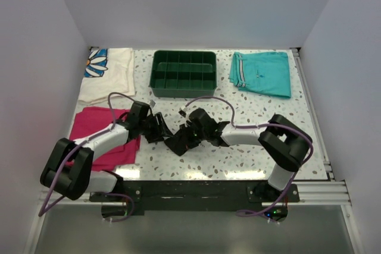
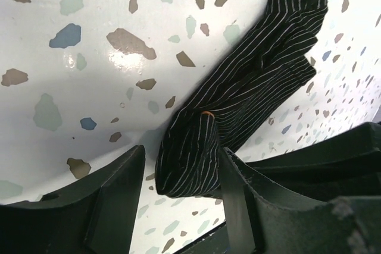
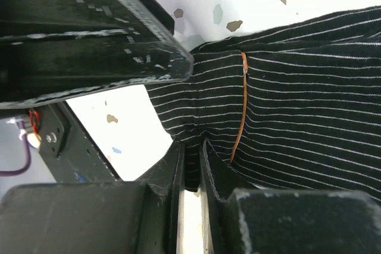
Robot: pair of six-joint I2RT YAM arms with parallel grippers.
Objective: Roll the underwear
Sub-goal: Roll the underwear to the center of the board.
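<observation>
The underwear (image 1: 178, 142) is black, finely striped fabric, bunched into a narrow strip on the speckled table between the two arms. In the left wrist view it (image 2: 250, 81) runs diagonally, and its thick end with a small orange tag lies between my fingers. My left gripper (image 2: 181, 156) is open around that end, and the fabric touches only the right finger (image 2: 235, 194). My right gripper (image 3: 191, 147) is shut on a fold of the underwear (image 3: 297, 105) next to an orange seam. In the top view the left gripper (image 1: 156, 128) and right gripper (image 1: 193, 132) are close together.
A green divided tray (image 1: 184, 57) stands at the back centre. Folded teal shorts (image 1: 262, 72) lie at the back right. A magenta folded cloth (image 1: 95, 126) lies under the left arm, and a white flowered cloth (image 1: 110, 72) at the back left.
</observation>
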